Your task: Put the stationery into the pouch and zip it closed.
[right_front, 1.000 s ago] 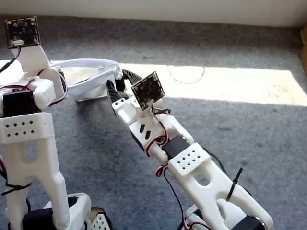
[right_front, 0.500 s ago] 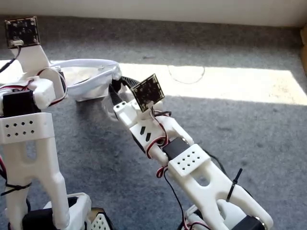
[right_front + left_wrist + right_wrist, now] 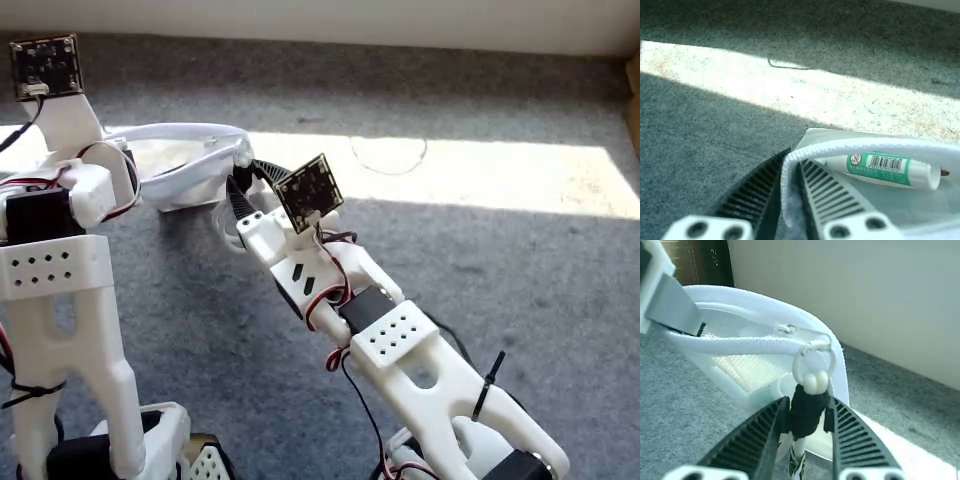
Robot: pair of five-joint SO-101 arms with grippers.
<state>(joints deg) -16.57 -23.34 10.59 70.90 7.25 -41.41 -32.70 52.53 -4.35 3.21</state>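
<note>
A white see-through pouch (image 3: pixel 190 165) lies on the grey carpet at the back left. My left gripper (image 3: pixel 792 159) is shut on the pouch's white zip edge (image 3: pixel 850 146). Inside the pouch lies a green and white tube (image 3: pixel 880 167). My right gripper (image 3: pixel 807 402) is shut on the black zip pull (image 3: pixel 807 412), which hangs from a white ring (image 3: pixel 810 365) at the pouch's right end. In the high view the right gripper (image 3: pixel 238 192) touches that end of the pouch, and the left arm (image 3: pixel 60 250) stands at the left.
A bright strip of sunlight (image 3: pixel 480 175) crosses the carpet, with a thin loop of thread (image 3: pixel 390 155) lying on it. A pale wall (image 3: pixel 350 20) runs along the far side. Open carpet (image 3: pixel 520 280) stretches to the right of the arms.
My right gripper shut on the zip pull; a second ago its jaws stood open. The left arm has kept still.
</note>
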